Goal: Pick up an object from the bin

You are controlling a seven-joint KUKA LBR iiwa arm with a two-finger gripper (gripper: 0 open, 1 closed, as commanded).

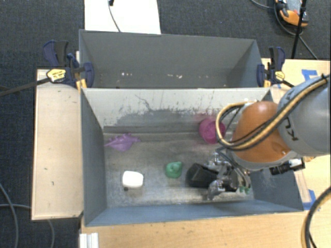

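Plainly, the gripper [222, 183] is set low over the floor of the bin [94, 154], close to the near right corner. Whether it is spread or closed cannot be told, since its metal parts are seen only as a tangle under the wrist.

Just beside it, on the side toward the bin's left wall, a black lump [199, 175] is seen. It is either touching the gripper or partly tucked beneath it, and which of the two cannot be decided. It is not shown to be clamped, so no hold can be claimed. The lump's longer side appears to lie roughly along the near edge, running from the gripper toward the left wall.

The coming move is judged to turn on that offset. The lump lies leftward of the gripper's middle, so a small shift toward the left wall would probably be needed before a closing could be centred on it, across its shorter side.

Further out, a green piece [174, 169] is found just left of the lump and apart from it. A pink thing [208, 130] is placed at the foot of the far wall, beside the orange cover [258, 136] on the wrist. A white block [132, 179] lies toward the near left corner and a purple scrap [122, 142] toward the far left corner, both well apart from the gripper.
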